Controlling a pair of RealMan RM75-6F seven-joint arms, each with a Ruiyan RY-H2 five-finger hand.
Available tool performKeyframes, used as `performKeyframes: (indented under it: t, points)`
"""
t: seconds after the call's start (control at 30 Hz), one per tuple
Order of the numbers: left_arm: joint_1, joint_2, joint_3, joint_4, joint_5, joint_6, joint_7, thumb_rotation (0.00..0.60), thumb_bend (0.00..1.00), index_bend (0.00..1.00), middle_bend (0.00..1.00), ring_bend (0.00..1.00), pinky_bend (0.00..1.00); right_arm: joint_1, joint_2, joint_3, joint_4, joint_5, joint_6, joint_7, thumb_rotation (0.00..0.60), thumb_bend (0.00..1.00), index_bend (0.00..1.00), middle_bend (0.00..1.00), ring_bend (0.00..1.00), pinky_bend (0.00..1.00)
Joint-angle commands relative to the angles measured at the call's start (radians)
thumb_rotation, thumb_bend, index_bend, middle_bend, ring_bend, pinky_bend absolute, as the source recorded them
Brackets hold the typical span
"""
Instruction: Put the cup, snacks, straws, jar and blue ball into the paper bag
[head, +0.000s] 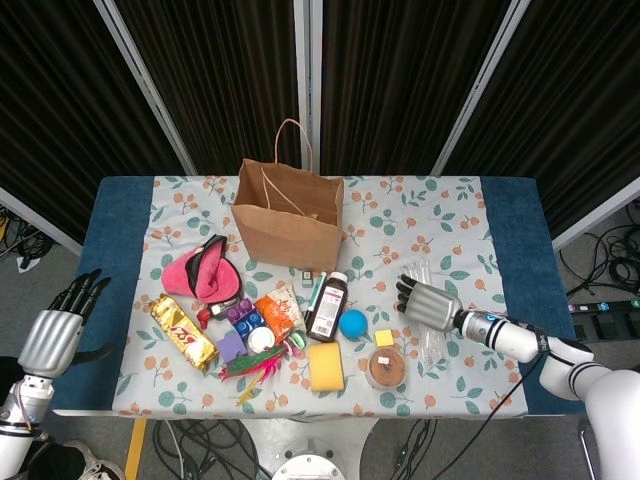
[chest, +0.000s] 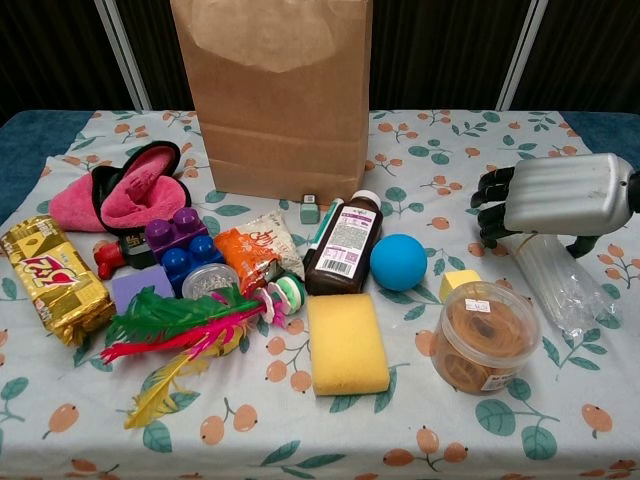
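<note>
Low in the frame's right, the jar (chest: 484, 339) is sitting by the blue ball (chest: 399, 262). Just above, my right hand (chest: 556, 195) is curling its fingers onto the straws (chest: 556, 283); grip uncertain. My left hand (head: 57, 331) is hanging open at lower left. The paper bag (chest: 272, 92) is standing at top centre.

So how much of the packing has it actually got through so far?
Nothing looks packed yet. The blue ball, jar and orange snack packet all lie on the table in front of the paper bag. The right hand is down over the straws, fingers curling, though a firm hold isn't clear. The left hand waits off the table edge. Everything is left to do.
</note>
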Motion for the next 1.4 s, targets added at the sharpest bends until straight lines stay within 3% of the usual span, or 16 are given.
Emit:
performKeyframes:
  t: [0.03,0.23,0.37,0.6,0.77,1.0,1.2,1.4]
  points:
    - [0.000,0.001,0.000,0.000,0.001,0.002,-0.001,0.600,0.11,0.09,0.11,0.06,0.22,-0.011,-0.020,0.003,0.024,-0.002,0.047,-0.006,0.600,0.12,0.53,0.44,0.29,0.29]
    - [-0.001,0.006,-0.002,-0.010,0.006,0.010,-0.001,0.600,0.11,0.09,0.11,0.06,0.22,-0.026,-0.015,0.018,0.032,0.007,0.139,0.017,0.600,0.17,0.64,0.51,0.38,0.39]
    - [-0.002,0.012,-0.001,-0.024,0.012,0.012,-0.004,0.600,0.11,0.09,0.11,0.06,0.22,-0.027,0.050,0.079,-0.051,0.052,0.217,0.019,0.600,0.17,0.65,0.52,0.38,0.39]
    - [-0.007,0.016,0.002,-0.045,0.029,0.018,-0.006,0.600,0.11,0.09,0.11,0.06,0.22,0.003,0.259,0.303,-0.415,0.233,0.289,-0.015,0.600,0.17,0.65,0.52,0.38,0.39]
    - [-0.002,0.023,0.013,-0.054,0.041,0.025,-0.007,0.600,0.11,0.09,0.11,0.06,0.22,0.073,0.312,0.471,-0.589,0.362,0.250,-0.059,0.600,0.17,0.65,0.52,0.38,0.39]
    - [0.005,0.033,0.011,-0.055,0.042,0.040,-0.017,0.600,0.11,0.09,0.11,0.06,0.22,0.175,0.171,0.664,-0.662,0.599,0.207,-0.049,0.600,0.17,0.65,0.52,0.38,0.39]
    - [0.001,0.038,0.004,-0.051,0.034,0.036,-0.029,0.600,0.11,0.09,0.11,0.06,0.22,0.210,-0.049,0.788,-0.673,0.869,0.217,0.089,0.600,0.18,0.65,0.52,0.38,0.39]
    - [0.001,0.037,0.003,-0.040,0.028,0.032,-0.037,0.600,0.11,0.09,0.11,0.06,0.22,0.219,-0.164,0.890,-0.697,1.088,0.209,0.178,0.600,0.18,0.65,0.52,0.38,0.39]
